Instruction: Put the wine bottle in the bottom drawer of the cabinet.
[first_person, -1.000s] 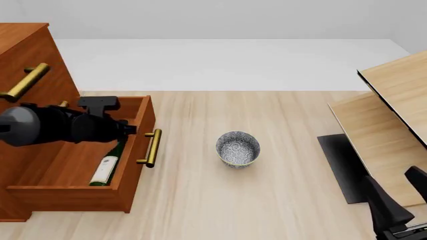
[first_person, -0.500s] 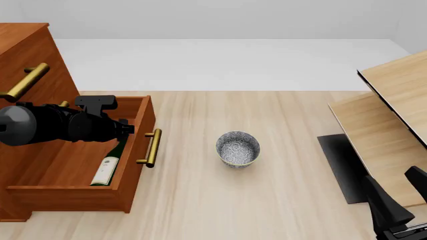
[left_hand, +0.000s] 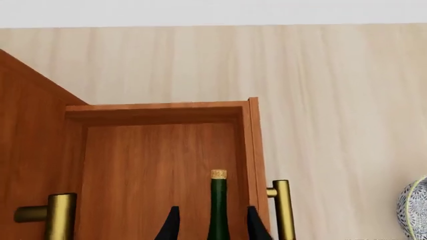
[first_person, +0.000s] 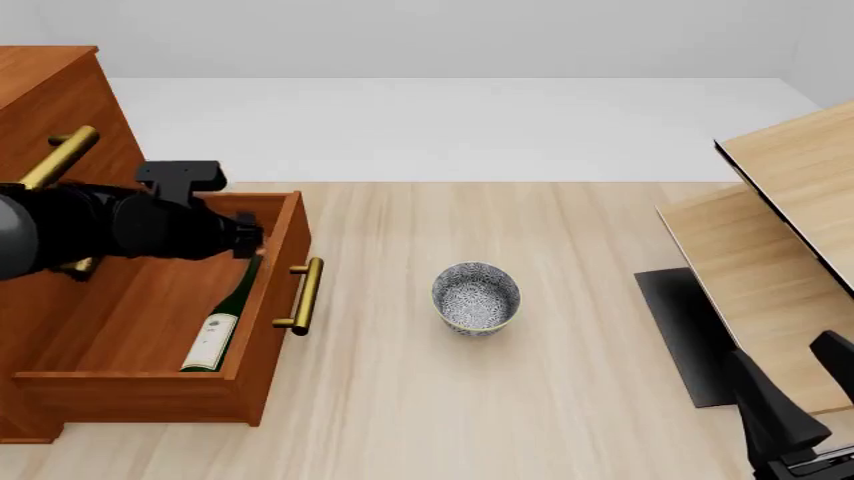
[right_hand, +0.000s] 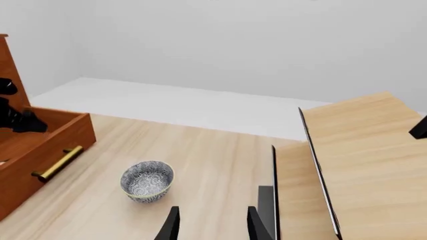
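A: Where's your wine bottle (first_person: 227, 315)?

B: It lies on its side inside the bottom drawer (first_person: 134, 385), along the wall nearest the drawer's brass handle (first_person: 304, 295), cork end pointing to the drawer's far wall. The white label carries print too small to read.

A: And your left tool (left_hand: 212, 227)?

B: Released. In the wrist view its two dark fingertips (left_hand: 171, 226) stand apart on either side of the bottle's neck, touching nothing. From the front, the arm hangs above the drawer's far end.

A: Anything near the drawer?

B: A grey speckled bowl (first_person: 475, 297) stands on the tabletop (first_person: 534, 400) beyond the handle, well apart from it. The cabinet (first_person: 47, 90) rises to the left of the drawer.

A: Your right tool (right_hand: 212, 225)?

B: Spread and empty, well away from the drawer, beside pale wood furniture (first_person: 787, 220).
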